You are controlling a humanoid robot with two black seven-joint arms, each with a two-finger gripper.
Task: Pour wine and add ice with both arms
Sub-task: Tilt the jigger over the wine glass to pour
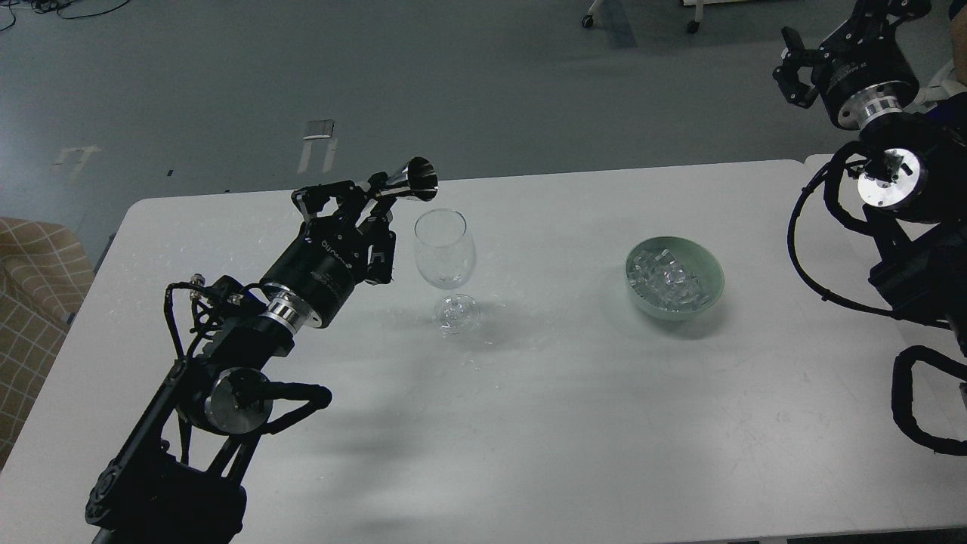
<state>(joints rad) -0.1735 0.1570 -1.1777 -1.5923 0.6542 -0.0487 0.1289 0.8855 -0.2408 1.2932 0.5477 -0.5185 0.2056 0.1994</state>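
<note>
A clear, empty wine glass (446, 249) stands upright on the white table (566, 408), left of centre. My left gripper (378, 198) is shut on a small shiny metal measuring cup (418, 180). It holds the cup tilted on its side just above and left of the glass's rim, mouth facing right. Ice (665, 278), several small clear cubes, lies in a pale green bowl (710, 266) right of the glass. My right gripper (797, 60) is raised beyond the table's far right corner, well away from the bowl. Its fingers stand apart and hold nothing.
A tan checked seat (34, 287) stands off the table's left edge. The grey floor lies beyond the far edge. My right arm's cables (812, 249) loop over the table's right end.
</note>
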